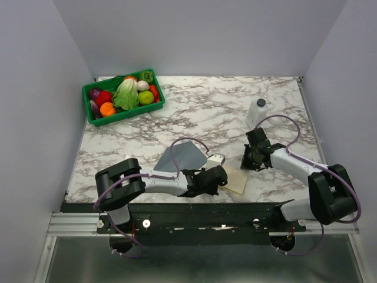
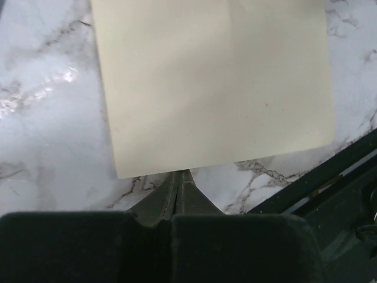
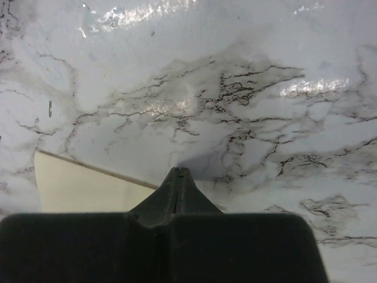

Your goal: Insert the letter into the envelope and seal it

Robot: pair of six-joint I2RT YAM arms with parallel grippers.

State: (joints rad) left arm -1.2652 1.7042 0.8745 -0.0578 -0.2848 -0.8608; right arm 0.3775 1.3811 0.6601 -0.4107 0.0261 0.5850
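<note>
The cream-tan letter [image 1: 237, 180] lies flat on the marble near the front edge, and it fills the top of the left wrist view [image 2: 212, 82]. The slate-grey envelope [image 1: 182, 155] lies to its left, partly behind my left arm. My left gripper [image 1: 222, 177] is shut, with its tips [image 2: 182, 173] meeting the letter's near edge; I cannot tell if they reach under it. My right gripper [image 1: 248, 159] is shut and empty, just above the bare marble [image 3: 180, 171] beside the letter's far corner [image 3: 82, 190].
A green crate of vegetables [image 1: 122, 97] stands at the back left. A white bottle [image 1: 258, 111] stands at the back right, beyond my right gripper. The table's dark front edge [image 2: 330, 177] runs close to the letter.
</note>
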